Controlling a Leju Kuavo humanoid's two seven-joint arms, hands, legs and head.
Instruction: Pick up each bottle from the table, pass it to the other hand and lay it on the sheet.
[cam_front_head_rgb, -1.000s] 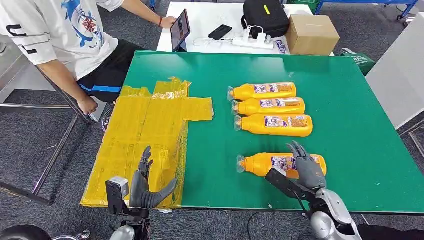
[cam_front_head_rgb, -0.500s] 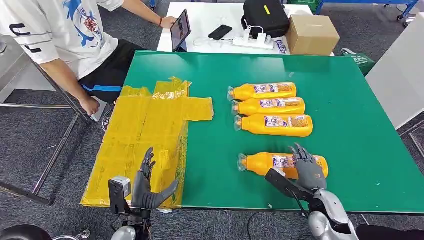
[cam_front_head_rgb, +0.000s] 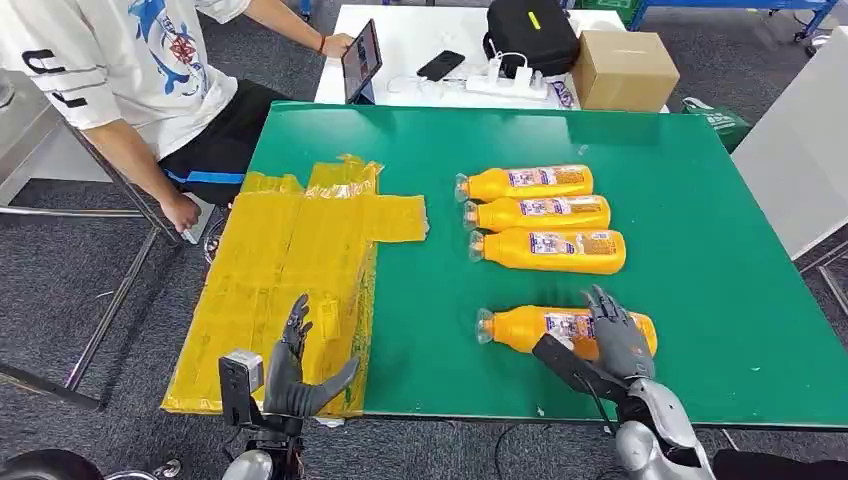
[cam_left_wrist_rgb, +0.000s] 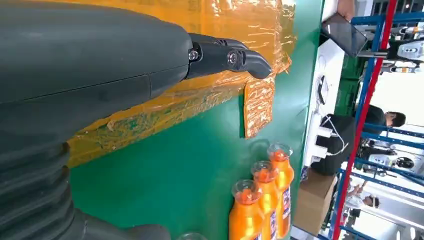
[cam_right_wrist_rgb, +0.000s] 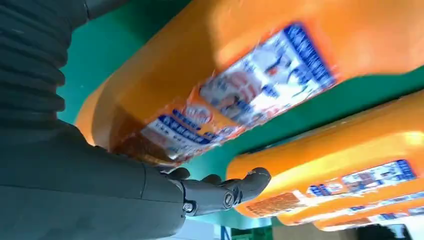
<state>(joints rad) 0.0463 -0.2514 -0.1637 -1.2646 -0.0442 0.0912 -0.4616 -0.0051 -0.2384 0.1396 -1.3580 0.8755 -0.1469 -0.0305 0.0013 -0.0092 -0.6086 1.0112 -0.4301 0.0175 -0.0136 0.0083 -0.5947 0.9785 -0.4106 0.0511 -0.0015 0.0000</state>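
The left robot hand (cam_left_wrist_rgb: 90, 75) hovers open-fingered over the yellow sheet (cam_left_wrist_rgb: 235, 30), orange bottles (cam_left_wrist_rgb: 262, 205) nearby.

Sheet (cam_front_head_rgb: 290, 270) on bench (cam_front_head_rgb: 700, 210) left, three bottles (cam_front_head_rgb: 540, 213) side by side right, fourth bottle (cam_front_head_rgb: 530, 328) nearer, right hand (cam_front_head_rgb: 615, 340) on it

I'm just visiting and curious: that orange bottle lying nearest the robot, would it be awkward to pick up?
Probably a little. The nearest bottle lies on its side on the smooth green table, so a nudge might roll it. Its glossy skin looks slippery under the right hand. It appears full, so likely heavy for its size, and stiff rather than floppy.
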